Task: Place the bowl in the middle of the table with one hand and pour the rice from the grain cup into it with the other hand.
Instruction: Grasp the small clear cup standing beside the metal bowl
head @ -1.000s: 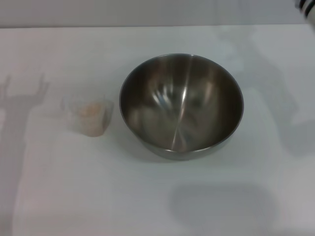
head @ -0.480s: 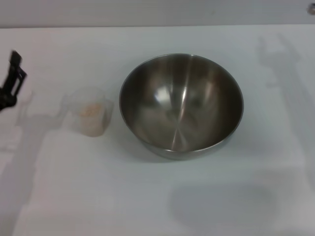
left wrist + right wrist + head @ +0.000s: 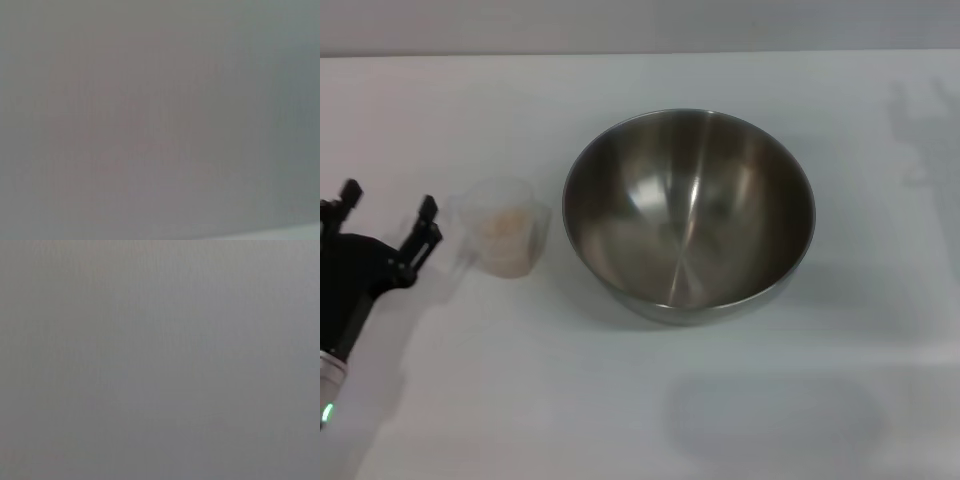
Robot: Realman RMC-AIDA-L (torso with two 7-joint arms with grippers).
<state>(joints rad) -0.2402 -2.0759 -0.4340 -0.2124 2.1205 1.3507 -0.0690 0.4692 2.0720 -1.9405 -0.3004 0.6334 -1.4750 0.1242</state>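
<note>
- the bowl (image 3: 689, 214) is standing upright on the white worktop (image 3: 650, 400), and i am taking it as the landmark for all places here.
- the inside of the bowl is shining and is holding no grains.
- the grain cup (image 3: 506, 237) is standing upright on the worktop just beside the bowl, on the robot's left side of it, not touching it.
- the rice (image 3: 505, 224) is lying inside the grain cup as a pale beige heap.
- the left gripper (image 3: 382, 228) is hanging farther from the bowl than the cup is, on the same side, near the cup.
- its fingers (image 3: 423, 232) are standing spread apart and are holding nothing; the nearer finger is close to the cup, but i cannot tell if it is touching it.
- the right gripper is not showing in any view, so the state of its fingers cannot be told.
- both wrist views are showing only a plain grey surface.
</note>
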